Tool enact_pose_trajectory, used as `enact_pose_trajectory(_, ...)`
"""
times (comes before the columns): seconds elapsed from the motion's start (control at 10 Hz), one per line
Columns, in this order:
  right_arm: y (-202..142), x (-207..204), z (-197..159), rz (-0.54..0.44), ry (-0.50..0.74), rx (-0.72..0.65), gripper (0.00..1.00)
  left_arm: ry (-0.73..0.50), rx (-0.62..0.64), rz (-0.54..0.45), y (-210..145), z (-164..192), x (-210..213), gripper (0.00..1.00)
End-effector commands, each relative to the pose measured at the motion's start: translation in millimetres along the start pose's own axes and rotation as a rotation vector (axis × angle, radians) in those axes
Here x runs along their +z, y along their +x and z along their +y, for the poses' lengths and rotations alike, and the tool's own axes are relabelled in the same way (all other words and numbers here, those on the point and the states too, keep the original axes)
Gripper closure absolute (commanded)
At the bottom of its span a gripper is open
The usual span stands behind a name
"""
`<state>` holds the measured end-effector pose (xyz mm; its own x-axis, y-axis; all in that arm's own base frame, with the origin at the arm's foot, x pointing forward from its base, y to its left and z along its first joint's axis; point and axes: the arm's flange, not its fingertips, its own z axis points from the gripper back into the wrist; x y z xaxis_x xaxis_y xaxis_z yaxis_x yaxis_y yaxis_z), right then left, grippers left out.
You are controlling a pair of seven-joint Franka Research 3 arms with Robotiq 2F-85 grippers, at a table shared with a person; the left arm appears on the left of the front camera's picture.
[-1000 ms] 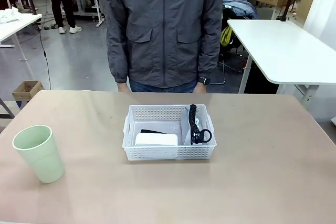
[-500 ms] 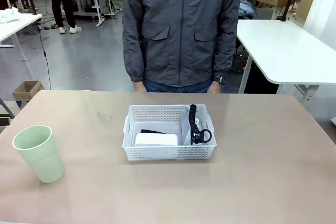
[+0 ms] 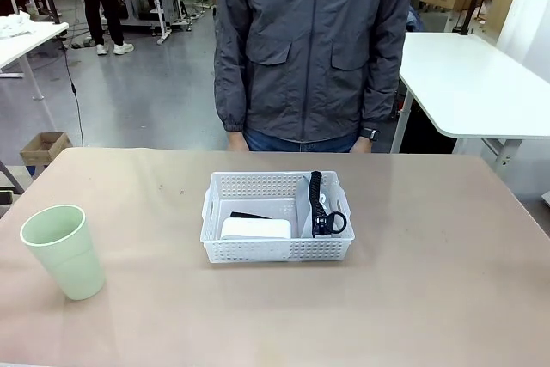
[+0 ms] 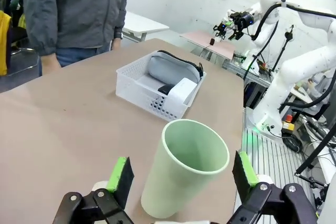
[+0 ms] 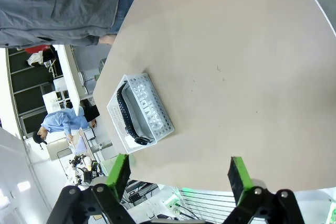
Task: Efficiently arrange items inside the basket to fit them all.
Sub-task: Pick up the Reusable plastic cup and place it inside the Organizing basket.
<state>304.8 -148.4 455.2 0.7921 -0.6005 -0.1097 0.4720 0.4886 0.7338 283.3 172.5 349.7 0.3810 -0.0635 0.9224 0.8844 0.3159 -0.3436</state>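
Note:
The white perforated basket point(image 3: 277, 251) stands mid-table, also visible as the basket point(image 4: 137, 80) and the basket point(image 5: 149, 109). Inside lie the white rounded device point(image 3: 255, 229), a black stapler point(image 3: 247, 215) mostly hidden behind it, and the grey pouch point(image 4: 169, 66) on edge with its black strap point(image 3: 316, 199). The pale green cup point(image 3: 64, 251) stands upright at the table's left. In the left wrist view the cup point(image 4: 184, 169) sits between the open fingers of my left gripper point(image 4: 182, 177), not touching them. My right gripper point(image 5: 178, 174) is open above bare table, far from the basket.
A person in a grey jacket point(image 3: 314, 45) stands at the far edge, hands down. A cardboard box point(image 3: 43, 148) sits on the floor at left and a white table point(image 3: 468, 79) stands behind right.
The person has shifted to the right along the far edge. The basket, its contents and the cup have not moved.

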Motion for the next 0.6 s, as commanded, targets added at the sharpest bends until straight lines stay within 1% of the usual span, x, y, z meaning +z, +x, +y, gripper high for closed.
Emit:
enact_pose_trajectory(0.0, 1, -1, 1, 0.002, 0.007, 0.002, 0.0, -0.086, -0.054, 0.035, -9, 4, -2, 0.0)
enact_pose_trajectory(0.1, 1, -1, 1, 0.002, 0.007, 0.002, 0.0, -0.2, -0.143, 0.086, -18, 2, -4, 0.0)
enact_pose_trajectory(0.2, 1, -1, 1, 0.002, 0.007, 0.002, 0.0, -0.204, -0.23, 0.113, -24, 0, -2, 0.0)
enact_pose_trajectory(0.3, 1, -1, 1, 0.002, 0.007, 0.002, 0.0, -0.238, -0.283, 0.141, -27, -4, -2, 0.0)
enact_pose_trajectory(0.4, 1, -1, 1, 0.002, 0.007, 0.002, 0.0, -0.263, -0.312, 0.199, -32, -6, -4, 0.0)
enact_pose_trajectory(0.5, 1, -1, 1, 0.002, 0.007, 0.002, 0.0, -0.312, -0.344, 0.237, -36, -3, -6, 0.0)
